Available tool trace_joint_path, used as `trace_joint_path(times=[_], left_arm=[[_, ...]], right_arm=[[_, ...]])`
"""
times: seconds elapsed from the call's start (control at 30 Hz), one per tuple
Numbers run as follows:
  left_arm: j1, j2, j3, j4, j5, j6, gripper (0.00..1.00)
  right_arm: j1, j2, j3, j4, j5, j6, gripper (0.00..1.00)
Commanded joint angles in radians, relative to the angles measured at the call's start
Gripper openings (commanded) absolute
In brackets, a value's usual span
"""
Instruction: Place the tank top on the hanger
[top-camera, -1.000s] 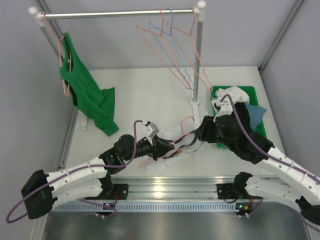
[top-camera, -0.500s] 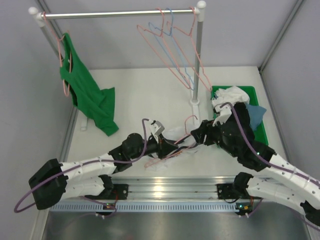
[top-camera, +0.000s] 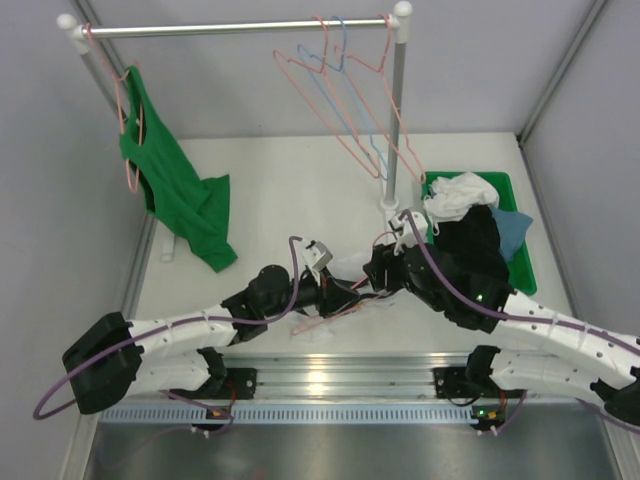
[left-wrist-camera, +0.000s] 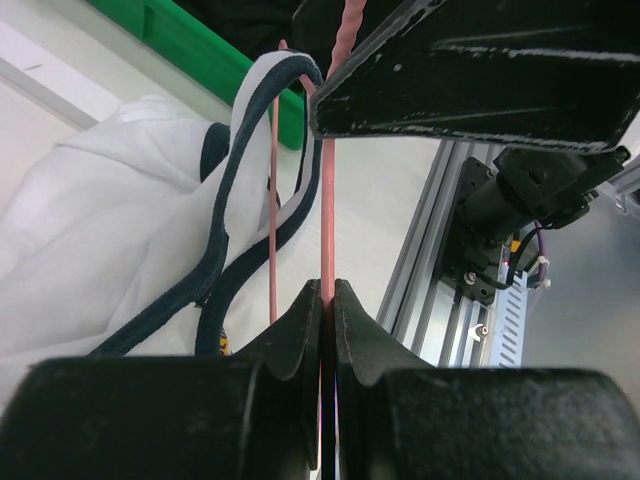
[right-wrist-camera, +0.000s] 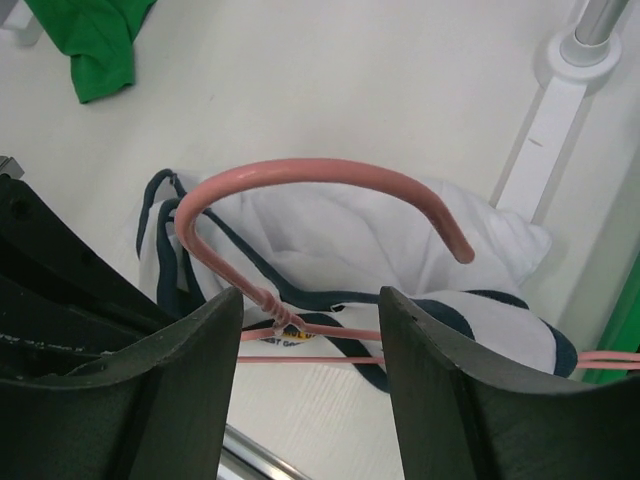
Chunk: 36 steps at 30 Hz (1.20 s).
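**Top external view.** Both arms are reaching forward and inward from their bases, forearms low, with their wrists meeting over the near middle of the table (top-camera: 300, 190). The left gripper (top-camera: 338, 293) and right gripper (top-camera: 378, 270) are facing each other across the salmon-pink wire hanger (top-camera: 325, 318). The hanger is held up in the left gripper over the crumpled white tank top (top-camera: 347, 266), just left of the green bin (top-camera: 522, 262). A green tank top (top-camera: 185, 205) is hanging from the rail (top-camera: 230, 28) at far left.

**Left wrist view.** The left gripper's fingertips (left-wrist-camera: 305, 320) are pressing together on the hanger's wire, pinching it. The tank top's navy-trimmed straps are looping beside the wire on the left. The right gripper is hanging close above.

**Right wrist view.** The right gripper's fingers (right-wrist-camera: 450, 390) are standing spread apart. The hanger's twisted neck is sitting between them, near the left finger, and its hook is arching over the bunched tank top beyond. The rack's white base (right-wrist-camera: 560, 85) is standing at far right.
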Motion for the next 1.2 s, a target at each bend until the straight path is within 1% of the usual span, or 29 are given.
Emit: trace_joint_path(times=[0.0, 0.2, 0.3, 0.4, 0.43, 0.5, 0.6, 0.63, 0.7, 0.73, 0.77, 0.83, 0.87, 0.93, 0.97, 1.03, 1.07, 1.17], left_arm=[[-0.001, 0.006, 0.048, 0.074, 0.027, 0.005, 0.0], [-0.001, 0.0, 0.043, 0.077, 0.024, 0.009, 0.0], [0.0, -0.002, 0.042, 0.075, 0.02, 0.013, 0.0], [-0.001, -0.005, 0.042, 0.075, 0.016, 0.013, 0.0], [-0.001, -0.003, 0.042, 0.075, 0.017, 0.014, 0.0], [-0.001, -0.002, 0.042, 0.072, 0.013, 0.014, 0.0], [-0.001, -0.002, 0.045, 0.066, 0.01, 0.008, 0.0], [-0.001, 0.0, 0.046, 0.062, 0.004, 0.006, 0.0], [-0.001, 0.002, 0.052, 0.046, -0.023, -0.003, 0.0], [-0.001, 0.002, 0.055, 0.039, -0.036, -0.007, 0.0], [-0.001, 0.003, 0.061, 0.028, -0.046, -0.012, 0.0], [-0.001, 0.006, 0.068, 0.0, -0.072, -0.021, 0.0], [-0.001, 0.008, 0.072, -0.006, -0.08, -0.024, 0.01], [-0.001, 0.009, 0.078, -0.03, -0.098, -0.029, 0.08], [-0.001, 0.009, 0.084, -0.038, -0.102, -0.03, 0.14], [-0.001, 0.006, 0.092, -0.064, -0.123, -0.032, 0.2], [-0.001, 0.006, 0.098, -0.073, -0.126, -0.032, 0.27], [-0.001, 0.002, 0.107, -0.102, -0.154, -0.032, 0.34]], right_arm=[[0.034, 0.028, 0.058, 0.074, 0.087, -0.034, 0.57], [0.055, 0.083, 0.081, 0.091, 0.134, -0.057, 0.53], [0.066, 0.123, 0.099, 0.089, 0.15, -0.069, 0.5], [0.08, 0.152, 0.113, 0.083, 0.179, -0.072, 0.44], [0.083, 0.162, 0.116, 0.08, 0.189, -0.072, 0.39], [0.088, 0.168, 0.123, 0.073, 0.211, -0.072, 0.36], [0.095, 0.176, 0.132, 0.059, 0.237, -0.073, 0.27], [0.097, 0.182, 0.133, 0.054, 0.245, -0.076, 0.19], [0.106, 0.188, 0.142, 0.039, 0.271, -0.078, 0.11], [0.111, 0.195, 0.149, 0.034, 0.278, -0.081, 0.04], [0.118, 0.2, 0.156, 0.031, 0.294, -0.083, 0.01], [0.134, 0.214, 0.167, 0.017, 0.314, -0.087, 0.0], [0.138, 0.217, 0.178, 0.014, 0.33, -0.087, 0.0], [0.152, 0.234, 0.187, 0.001, 0.358, -0.092, 0.0], [0.158, 0.238, 0.199, -0.006, 0.372, -0.092, 0.0], [0.172, 0.257, 0.213, -0.032, 0.412, -0.092, 0.0], [0.177, 0.263, 0.228, -0.041, 0.424, -0.092, 0.0], [0.194, 0.3, 0.27, -0.102, 0.491, -0.073, 0.0]])
